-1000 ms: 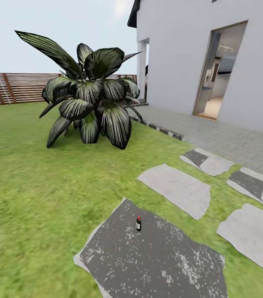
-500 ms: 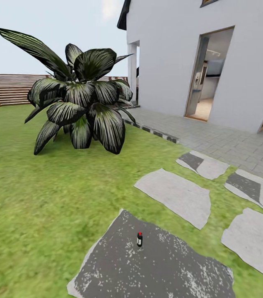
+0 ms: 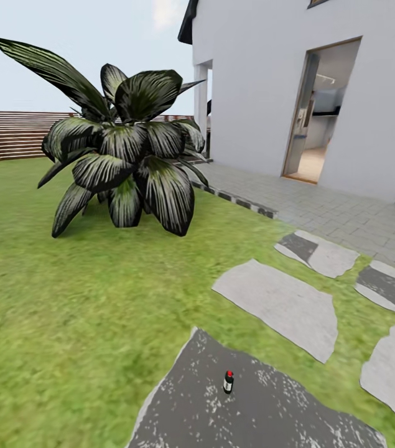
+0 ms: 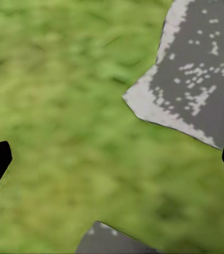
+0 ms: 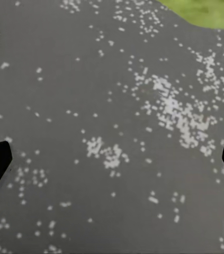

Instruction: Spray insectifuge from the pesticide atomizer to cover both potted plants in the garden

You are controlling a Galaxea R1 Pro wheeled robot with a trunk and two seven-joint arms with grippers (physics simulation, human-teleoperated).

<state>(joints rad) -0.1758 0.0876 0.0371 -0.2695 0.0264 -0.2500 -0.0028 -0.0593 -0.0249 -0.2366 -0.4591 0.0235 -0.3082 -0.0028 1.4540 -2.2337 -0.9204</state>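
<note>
While standing upright on the dark speckled stepping stone point(image 3: 265, 410), the pesticide atomizer point(image 3: 228, 381) is sitting well in from that slab's edges, with bare stone all round it. Lawn point(image 3: 79, 298) is stretching wide and open to the left, up to the broad-leaved potted plant point(image 3: 122, 155) and the slatted wooden fence point(image 3: 17, 132) behind. Paler stepping stones point(image 3: 278, 305) are lying to the right, grass strips between them. Both sets of jaws are spread wide and holding nothing: the left gripper point(image 4: 112, 159) is hanging over a slab edge and grass, the right gripper point(image 5: 112, 161) over dark stone.
</note>
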